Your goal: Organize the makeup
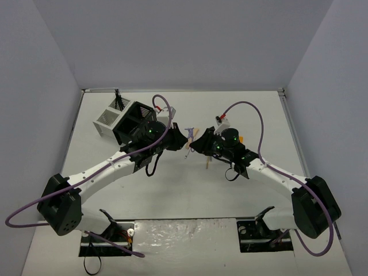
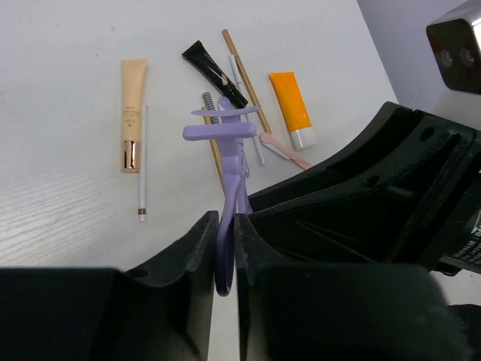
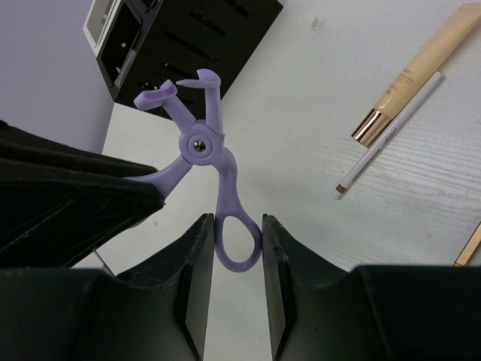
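Both grippers hold the lilac looped piece (image 1: pixel 190 133) in the air above mid-table. My left gripper (image 2: pixel 225 248) is shut on one loop handle of the lilac piece (image 2: pixel 233 150). My right gripper (image 3: pixel 237 241) is shut on the other loop of the lilac piece (image 3: pixel 199 143), with a finger touching each side. The rest of the makeup lies on the table below: a beige tube (image 2: pixel 133 105), a white pencil (image 2: pixel 143 162), a black tube (image 2: pixel 214 71), a tan stick (image 2: pixel 244 75), a pink tool (image 2: pixel 285 152) and an orange tube (image 2: pixel 291 105).
A black compartment box (image 1: pixel 135 123) and a white mesh box (image 1: pixel 109 118) holding black pencils stand at the back left. The black box (image 3: pixel 195 37) also shows in the right wrist view. The two arms meet over mid-table.
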